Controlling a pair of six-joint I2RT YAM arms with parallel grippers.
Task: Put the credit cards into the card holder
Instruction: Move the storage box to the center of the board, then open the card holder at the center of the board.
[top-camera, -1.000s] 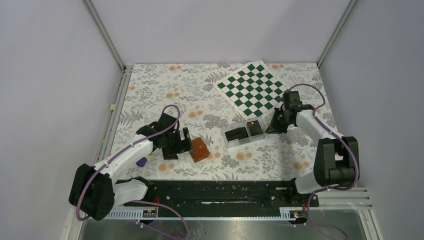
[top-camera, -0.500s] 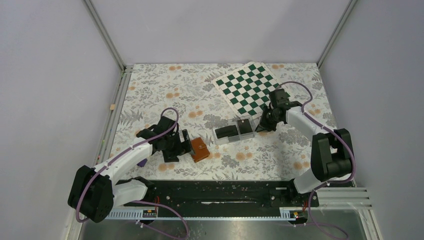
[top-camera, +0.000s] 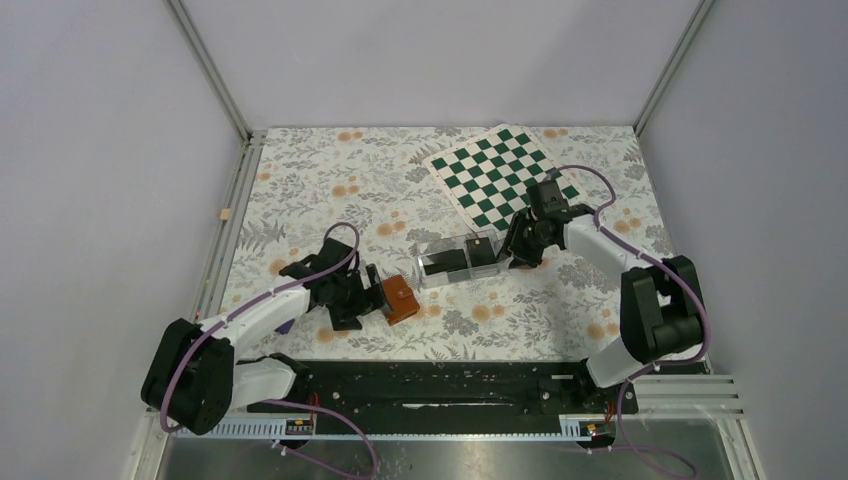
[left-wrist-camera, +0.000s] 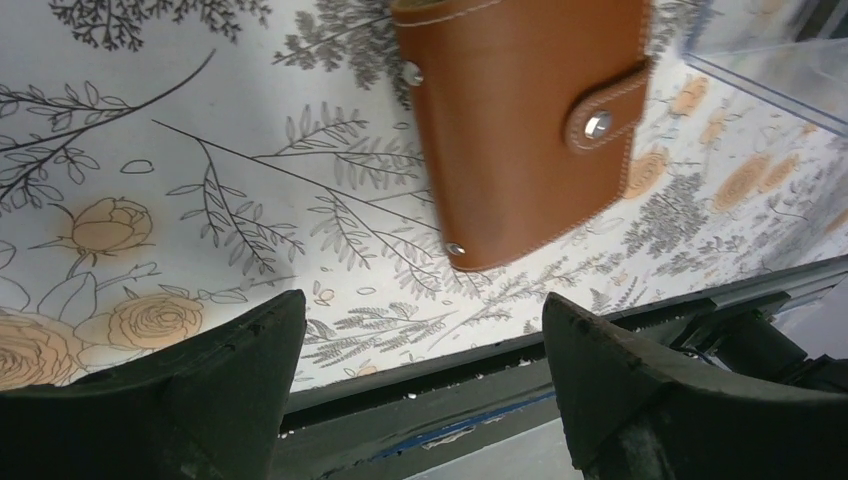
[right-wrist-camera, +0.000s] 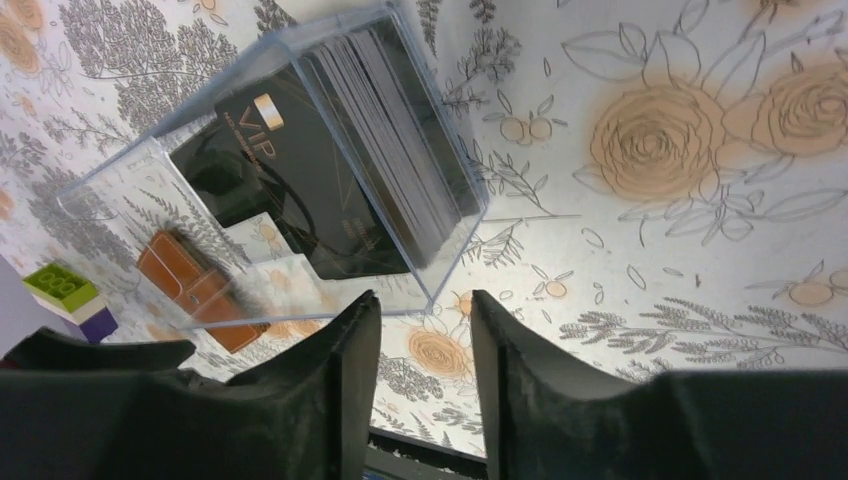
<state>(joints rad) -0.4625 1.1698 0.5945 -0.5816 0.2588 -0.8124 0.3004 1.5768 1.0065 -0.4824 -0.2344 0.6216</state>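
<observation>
The credit cards (top-camera: 455, 258) are black and lie in stacks inside a clear plastic box (top-camera: 432, 247) at mid-table; the right wrist view shows one stack on edge (right-wrist-camera: 400, 150) and a flat card marked VIP (right-wrist-camera: 290, 190). The card holder (top-camera: 400, 298) is a closed tan leather wallet (left-wrist-camera: 520, 130) with its snap tab fastened, left of the box. My left gripper (top-camera: 368, 296) (left-wrist-camera: 425, 310) is open just short of the wallet. My right gripper (top-camera: 512, 252) (right-wrist-camera: 425, 300) stands open at the box's right corner, with nothing between its fingers.
A green and white chessboard mat (top-camera: 500, 178) lies at the back right, behind the right arm. A green and purple toy brick (right-wrist-camera: 68, 292) sits under the left arm. A small wooden block (top-camera: 226, 214) rests on the left rail. The table's black front edge (left-wrist-camera: 480, 385) is close to the left fingers.
My right gripper slid the clear box leftward toward the wallet while shut on its wall, then opened and let go. The left arm shifted slightly.
</observation>
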